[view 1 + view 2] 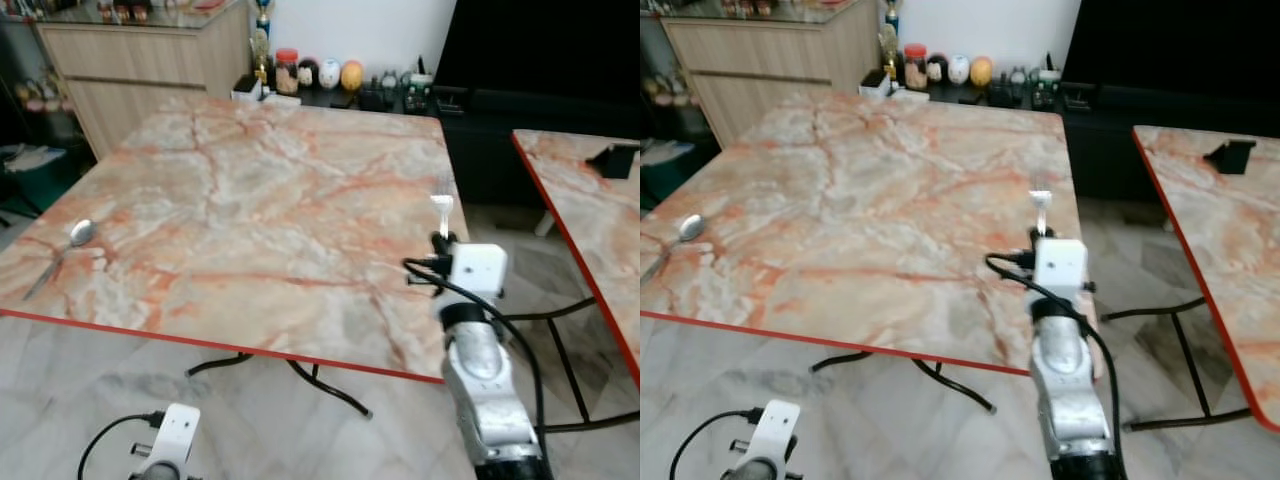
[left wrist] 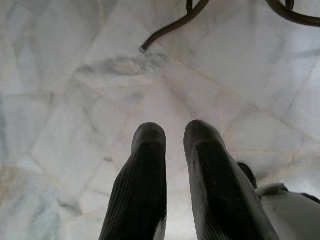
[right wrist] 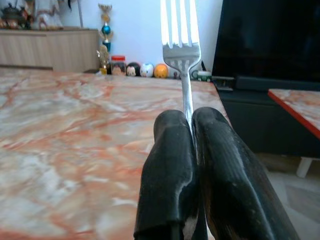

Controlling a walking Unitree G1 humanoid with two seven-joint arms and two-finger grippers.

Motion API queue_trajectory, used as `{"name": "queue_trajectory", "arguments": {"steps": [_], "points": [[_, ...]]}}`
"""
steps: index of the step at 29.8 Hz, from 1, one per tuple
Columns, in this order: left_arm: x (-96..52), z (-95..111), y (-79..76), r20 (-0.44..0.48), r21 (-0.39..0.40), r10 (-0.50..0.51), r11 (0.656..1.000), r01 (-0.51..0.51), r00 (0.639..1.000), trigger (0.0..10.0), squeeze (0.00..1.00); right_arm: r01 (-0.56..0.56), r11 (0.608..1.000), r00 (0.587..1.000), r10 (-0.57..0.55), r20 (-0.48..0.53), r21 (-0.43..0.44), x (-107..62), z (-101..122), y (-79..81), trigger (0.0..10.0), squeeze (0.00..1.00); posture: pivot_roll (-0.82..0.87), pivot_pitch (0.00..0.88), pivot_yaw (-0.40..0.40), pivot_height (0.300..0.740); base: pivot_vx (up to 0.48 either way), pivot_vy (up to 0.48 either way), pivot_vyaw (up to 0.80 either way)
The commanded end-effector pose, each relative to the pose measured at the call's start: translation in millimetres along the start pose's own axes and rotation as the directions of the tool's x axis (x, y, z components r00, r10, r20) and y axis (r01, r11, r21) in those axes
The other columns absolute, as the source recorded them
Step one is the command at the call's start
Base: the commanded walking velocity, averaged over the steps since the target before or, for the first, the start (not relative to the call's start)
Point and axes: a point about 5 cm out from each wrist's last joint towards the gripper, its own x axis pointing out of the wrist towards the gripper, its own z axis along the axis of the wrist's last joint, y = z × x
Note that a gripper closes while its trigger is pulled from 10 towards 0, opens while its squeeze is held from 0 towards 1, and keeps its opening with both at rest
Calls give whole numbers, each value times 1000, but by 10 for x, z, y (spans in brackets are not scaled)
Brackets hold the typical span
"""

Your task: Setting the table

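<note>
Right gripper has its black fingers clamped on a silver metal fork, tines up, over the near right edge of the orange-veined marble desk. A silver spoon lies at the desk's left edge. Left gripper hangs low over the floor, fingers nearly together.

The left tool, fingers nearly together, hangs over the marble floor.

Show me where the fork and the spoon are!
fork [image 3: 181, 47], right wrist view, on the base of its tines.
spoon [image 1: 81, 233], left eye view, on its bowl.
</note>
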Motion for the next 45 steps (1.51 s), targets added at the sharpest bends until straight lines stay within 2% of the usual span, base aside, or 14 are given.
{"name": "queue_trajectory", "arguments": {"steps": [1, 20, 45], "points": [[-5, -15, -68, -11, 9, -19, 1000, 20, 1000, 10000, 0, 22, 1000, 1000, -22, 1, -13, 4, 8, -81, 10000, 0, -4, 0, 7, 740, 0, -292, 0], [0, 6, -60, -1, 23, -21, 1000, 21, 1000, 10000, 0, 26, 1000, 999, -26, 29, -7, 29, 68, -69, 10000, 0, -1, 0, 8, 740, 0, -303, 0], [5, 25, -49, 6, 21, -16, 1000, 16, 1000, 10000, 0, 53, 999, 998, -53, 44, -9, 43, 115, -130, 10000, 0, -8, 0, 13, 740, 0, -294, 0]]}}
